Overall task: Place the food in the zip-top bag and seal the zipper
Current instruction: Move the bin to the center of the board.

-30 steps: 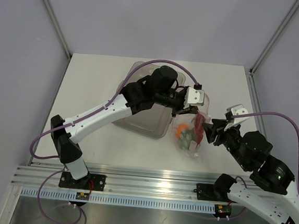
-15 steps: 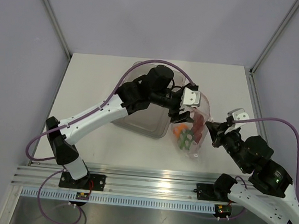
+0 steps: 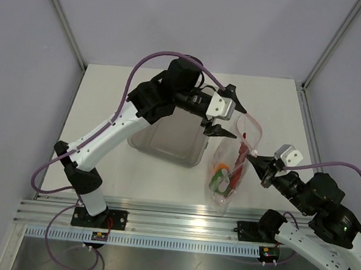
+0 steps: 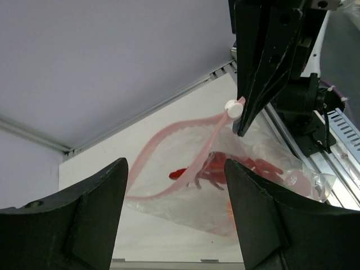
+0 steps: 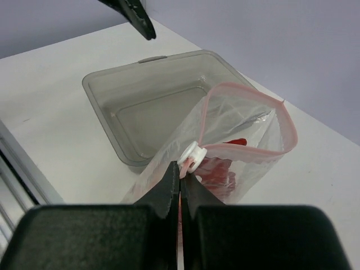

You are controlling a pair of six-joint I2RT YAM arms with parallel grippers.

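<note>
The zip-top bag [image 3: 225, 188] hangs floppy over the table with its mouth held up. Inside it lie the red lobster [image 3: 238, 158], the orange fruit [image 3: 218, 169] and the green pepper [image 3: 217, 182]. My right gripper [image 3: 253, 155] is shut on the pink zipper [image 5: 264, 152] just below the white slider [image 5: 193, 154]. The mouth gapes in a pink loop beyond the slider. My left gripper [image 3: 237, 123] stands open above the far end of the mouth, touching nothing. In the left wrist view the bag [image 4: 185, 194] and the lobster [image 4: 225, 169] show between my left gripper's [image 4: 174, 166] wide fingers.
A rigid clear tray [image 3: 170, 139] sits on the white table left of the bag, under the left arm, and also shows in the right wrist view, tray [image 5: 152, 109]. A metal rail [image 3: 173, 219] runs along the near edge.
The left gripper opened, let go of the bag mouth and drew up and back. The right gripper shut on the zipper by the slider and pulled toward me, stretching the bag out.
</note>
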